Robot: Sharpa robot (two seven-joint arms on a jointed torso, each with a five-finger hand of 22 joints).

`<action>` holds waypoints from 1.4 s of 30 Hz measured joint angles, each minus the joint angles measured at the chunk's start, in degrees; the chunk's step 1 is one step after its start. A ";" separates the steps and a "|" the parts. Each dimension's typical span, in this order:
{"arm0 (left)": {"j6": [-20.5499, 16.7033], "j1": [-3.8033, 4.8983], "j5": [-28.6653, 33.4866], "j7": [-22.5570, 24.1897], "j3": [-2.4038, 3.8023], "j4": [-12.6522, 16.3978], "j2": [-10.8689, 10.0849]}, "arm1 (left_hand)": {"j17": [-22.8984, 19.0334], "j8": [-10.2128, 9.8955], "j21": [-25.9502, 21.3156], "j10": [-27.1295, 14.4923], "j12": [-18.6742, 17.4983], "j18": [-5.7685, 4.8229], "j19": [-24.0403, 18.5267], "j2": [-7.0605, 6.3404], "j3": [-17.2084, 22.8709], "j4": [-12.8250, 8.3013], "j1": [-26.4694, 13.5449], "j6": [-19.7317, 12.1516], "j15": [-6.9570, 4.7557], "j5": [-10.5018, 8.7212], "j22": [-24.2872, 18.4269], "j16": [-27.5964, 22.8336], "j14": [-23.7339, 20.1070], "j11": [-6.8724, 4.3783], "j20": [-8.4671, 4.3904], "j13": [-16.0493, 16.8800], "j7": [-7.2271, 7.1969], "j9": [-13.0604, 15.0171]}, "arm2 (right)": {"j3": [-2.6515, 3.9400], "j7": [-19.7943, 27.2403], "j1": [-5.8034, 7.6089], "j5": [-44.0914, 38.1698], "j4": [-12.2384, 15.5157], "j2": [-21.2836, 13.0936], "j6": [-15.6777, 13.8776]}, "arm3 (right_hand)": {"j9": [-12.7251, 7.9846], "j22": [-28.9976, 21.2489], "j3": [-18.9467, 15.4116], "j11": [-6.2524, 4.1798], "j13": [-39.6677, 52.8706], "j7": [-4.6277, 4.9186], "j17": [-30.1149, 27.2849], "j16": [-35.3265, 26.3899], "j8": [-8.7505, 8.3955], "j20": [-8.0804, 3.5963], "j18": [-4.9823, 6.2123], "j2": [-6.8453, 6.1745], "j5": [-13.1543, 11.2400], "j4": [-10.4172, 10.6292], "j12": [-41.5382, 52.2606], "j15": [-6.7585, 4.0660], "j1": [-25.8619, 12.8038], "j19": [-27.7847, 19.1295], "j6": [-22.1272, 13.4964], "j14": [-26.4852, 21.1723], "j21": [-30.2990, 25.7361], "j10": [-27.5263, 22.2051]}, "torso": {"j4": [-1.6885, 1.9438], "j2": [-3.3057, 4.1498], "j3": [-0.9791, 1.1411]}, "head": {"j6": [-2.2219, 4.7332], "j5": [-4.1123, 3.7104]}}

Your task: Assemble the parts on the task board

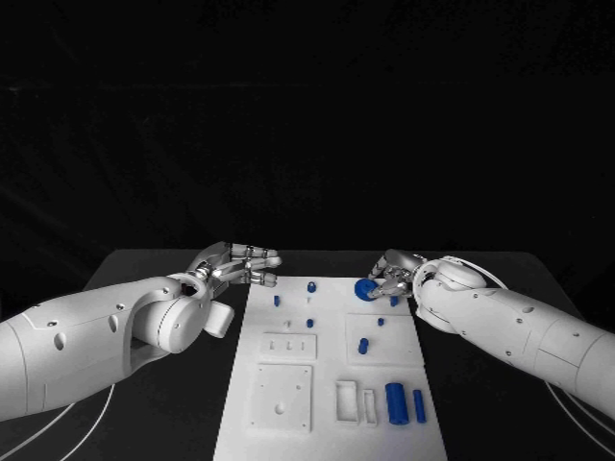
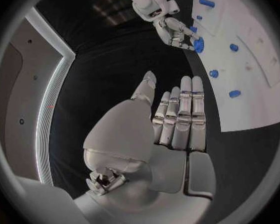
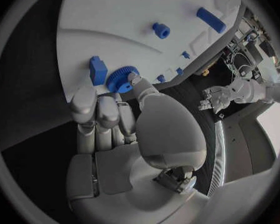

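A blue gear (image 1: pixel 366 287) sits near the far right corner of the white board (image 1: pixel 330 423), pinched in the fingertips of the right hand (image 1: pixel 395 274), with a small blue block (image 3: pixel 97 69) just beside it. The left hand (image 1: pixel 238 262) hovers over the black tabletop (image 1: pixel 156 264) off the board's far left corner, fingers straight together, holding nothing.

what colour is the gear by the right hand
Blue; the gear shows best in the right wrist view, at the right hand's fingertips.
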 measured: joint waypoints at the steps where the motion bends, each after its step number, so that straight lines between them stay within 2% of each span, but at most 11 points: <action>1: 0.00 0.00 -0.01 -0.04 0.00 -0.01 0.01 | 0.00 0.00 0.00 0.00 0.00 0.00 0.00 0.00 0.09 -0.09 0.00 0.00 0.00 0.12 0.00 0.00 0.00 0.00 0.00 0.00 0.00 0.00 | 0.00 0.00 0.00 0.08 -0.03 0.02 0.01 | 0.06 0.00 0.14 0.00 0.00 0.00 0.00 0.00 0.00 0.00 0.01 0.11 0.00 0.14 0.00 0.00 -0.28 0.00 0.54 0.00 0.00 0.00 | -0.01 -0.01 0.00 | -0.03 -0.02; 7: 0.00 0.00 -0.09 -0.35 0.01 -0.10 0.07 | 0.00 0.00 0.01 0.00 0.00 0.00 0.00 0.00 0.22 -0.22 0.00 0.00 0.00 0.33 0.00 0.00 0.00 0.00 0.00 0.00 0.00 0.00 | 0.02 0.01 0.03 0.57 -0.16 0.14 0.18 | 0.06 0.00 0.20 0.00 0.00 -0.14 0.00 0.00 -0.01 0.00 0.00 0.42 0.00 1.02 0.00 0.00 -1.63 0.00 2.12 0.00 -0.23 0.00 | 0.01 -0.02 0.00 | -0.18 -0.31; 19: 0.01 0.00 -0.17 -0.83 0.01 -0.21 0.20 | 0.00 0.00 0.22 -0.41 0.00 -0.02 -0.21 0.00 0.37 -0.37 0.00 0.00 0.00 0.33 0.06 0.00 0.00 0.01 -0.21 0.00 0.00 0.00 | 0.03 -0.26 0.07 0.43 -0.13 0.51 0.21 | 0.07 -0.01 -0.53 0.00 -0.01 -0.06 -0.12 0.00 -0.01 0.00 -0.01 0.19 -0.64 1.74 0.00 0.00 -1.84 0.00 2.03 0.00 -0.70 0.00 | -0.02 -0.01 0.06 | -0.26 -0.29; 26: 0.03 0.00 -0.19 -1.08 -0.01 -0.25 0.21 | 0.00 0.00 0.21 -0.41 0.00 -0.01 -0.21 0.00 0.37 -0.37 0.00 -0.42 0.00 0.33 0.06 0.00 0.00 0.01 -0.21 0.00 -0.01 0.00 | -0.06 -0.43 -0.07 -1.31 1.24 0.43 -0.83 | 0.14 -0.02 -0.82 0.00 0.00 0.46 -0.12 0.00 0.00 0.00 -0.02 -0.80 -0.66 2.66 0.00 0.00 -0.85 0.00 1.51 0.00 -0.70 0.00 | -0.05 0.00 0.10 | -0.26 -0.18; 32: 0.04 0.00 -0.21 -1.22 -0.01 -0.26 0.21 | 0.00 0.00 0.21 -0.41 0.00 -0.02 -0.21 0.00 0.37 -0.37 0.00 -0.82 0.00 0.33 0.05 0.00 0.00 0.01 -0.21 0.00 -0.01 0.00 | -0.07 -0.44 -0.06 -2.91 2.62 0.28 -2.43 | 0.06 -0.02 -1.05 0.00 -0.01 0.60 -0.11 0.00 0.00 0.00 -0.02 -1.17 -0.65 2.90 0.00 0.00 -0.47 0.00 -1.41 0.00 -1.03 -0.01 | -0.07 0.00 0.10 | -0.15 -0.18; 36: 0.04 0.00 -0.22 -1.29 -0.01 -0.28 0.21 | 0.00 0.00 0.24 -0.43 0.00 -0.01 -0.21 0.00 0.38 -0.37 0.00 -0.82 0.00 0.33 0.05 0.00 0.00 0.03 -0.21 0.00 -0.01 0.00 | -0.07 -0.44 -0.06 -3.81 3.23 0.19 -3.45 | -0.09 -0.02 -1.45 0.32 -0.01 0.76 -0.33 -0.45 0.00 0.00 -0.02 -1.36 -0.65 3.30 -0.85 0.00 -0.66 0.00 -4.84 0.00 -1.53 -0.32 | -0.07 0.01 0.12 | -0.11 -0.18; 42: 0.05 0.00 -0.23 -1.36 -0.01 -0.37 0.21 | 0.00 0.00 0.44 -0.61 0.00 -0.02 -0.21 0.00 0.37 -0.37 0.00 -0.82 0.00 0.33 0.05 0.00 0.00 0.21 -0.21 0.00 -0.01 0.00 | -0.07 -0.46 -0.06 -4.50 3.51 0.07 -4.24 | -0.09 -0.02 -1.60 0.32 -0.01 0.80 -0.37 -0.46 0.00 0.00 -0.02 -1.40 -0.65 3.45 -0.85 0.00 -0.70 0.00 -5.25 0.00 -1.53 -0.33 | -0.06 0.01 0.12 | -0.12 -0.14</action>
